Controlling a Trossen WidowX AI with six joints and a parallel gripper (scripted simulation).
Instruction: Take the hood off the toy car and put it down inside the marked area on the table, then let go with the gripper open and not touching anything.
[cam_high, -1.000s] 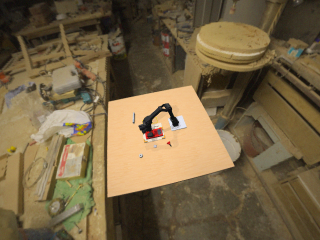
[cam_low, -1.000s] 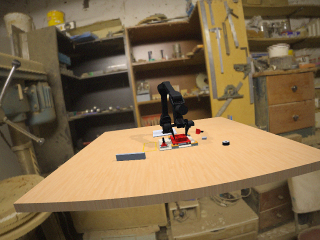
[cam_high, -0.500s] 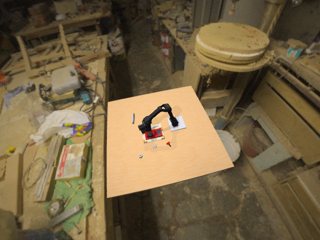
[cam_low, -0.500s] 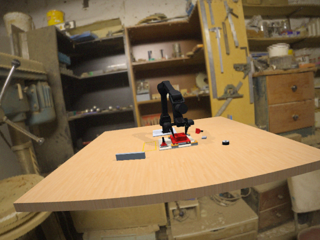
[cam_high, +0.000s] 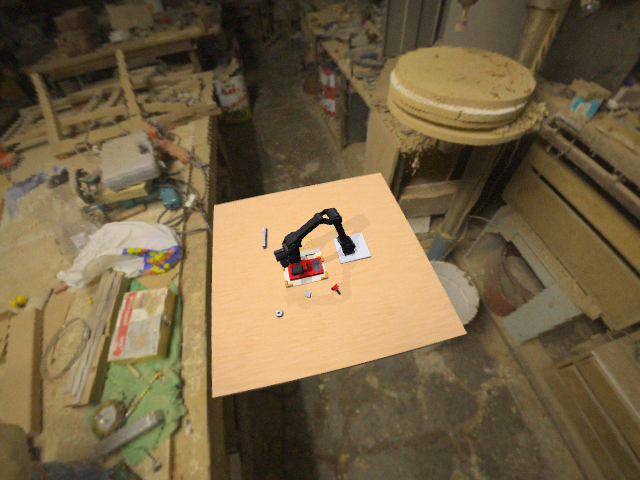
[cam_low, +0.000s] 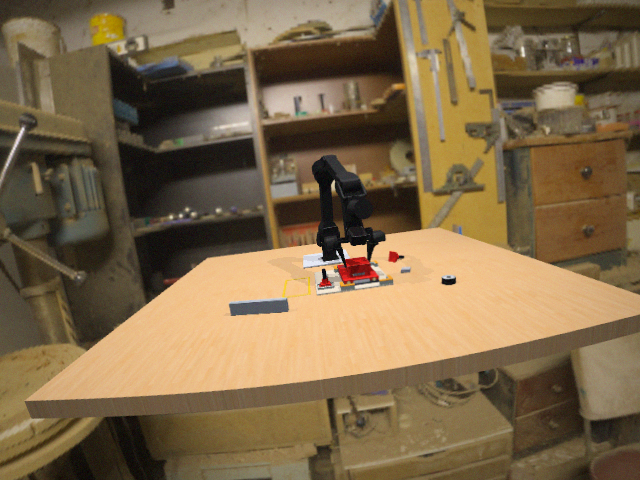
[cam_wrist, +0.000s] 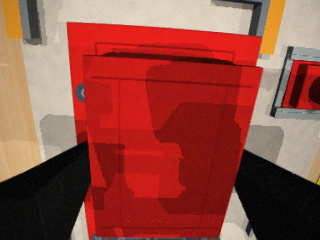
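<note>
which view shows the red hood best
The wrist view: the red hood fills the frame, with the black jaws closed against its left and right edges. The exterior view shows it only as a small red block under the gripper. In the top view the arm partly hides it.
</note>
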